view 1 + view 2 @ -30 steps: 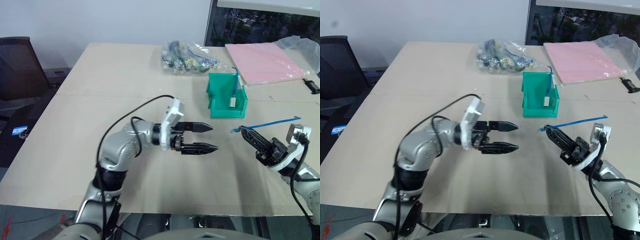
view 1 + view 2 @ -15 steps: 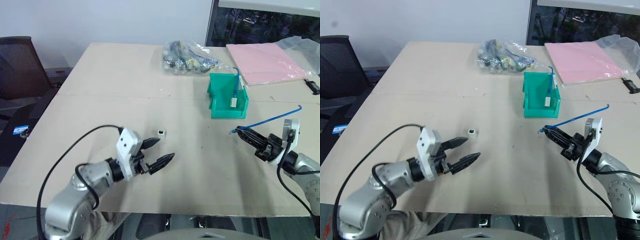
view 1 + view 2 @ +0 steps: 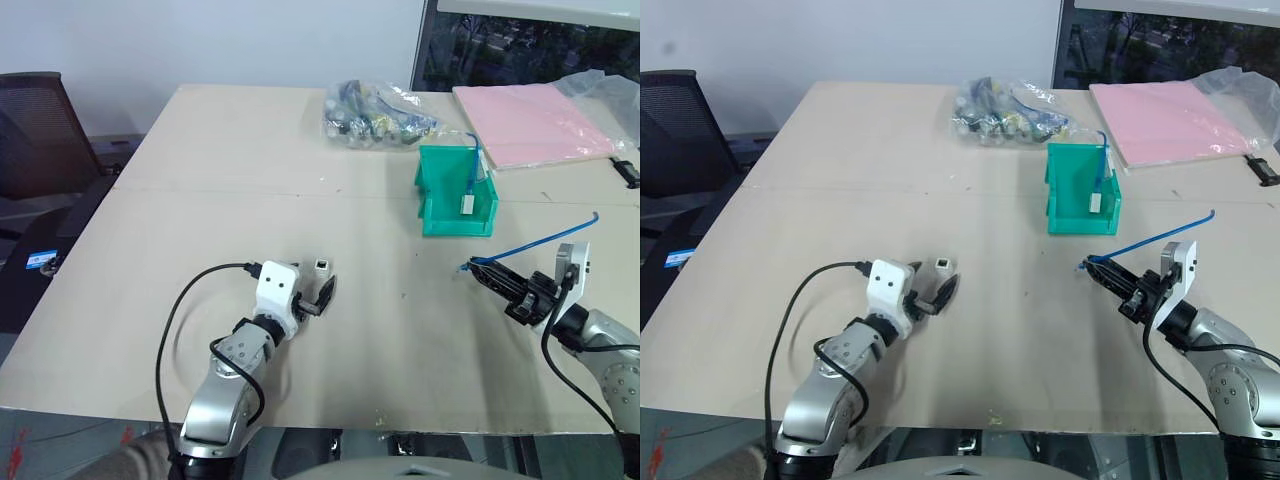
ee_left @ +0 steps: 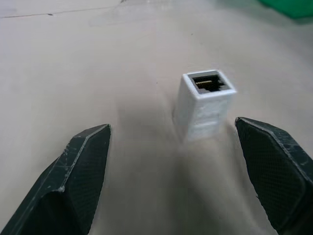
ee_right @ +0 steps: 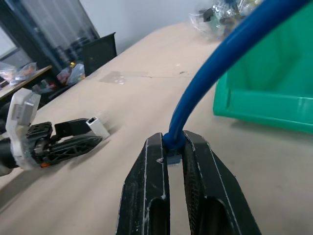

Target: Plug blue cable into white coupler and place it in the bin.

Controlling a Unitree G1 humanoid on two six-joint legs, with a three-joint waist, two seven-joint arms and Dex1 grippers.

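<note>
Two ribbed black fingers of the left gripper point(image 4: 173, 161) stand spread wide on either side of the white coupler point(image 4: 205, 104), a small plastic cube on the matte tan table point(image 3: 200, 180), dark socket upward. At three o'clock, the right gripper point(image 5: 175, 157) is clamped on the thin blue cable point(image 3: 530, 243). At one o'clock stands the green bin point(image 3: 455, 200)

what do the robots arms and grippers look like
Both arms are silver-grey metal with rounded joint housings and a loose black cable looping alongside each. Each wrist carries a white boxy camera block. The left gripper and right gripper each have two black tapered fingers; the fingers have a fine cross-hatched texture on their inner faces. A small orange detail shows at the left gripper's base in the right wrist view.
</note>
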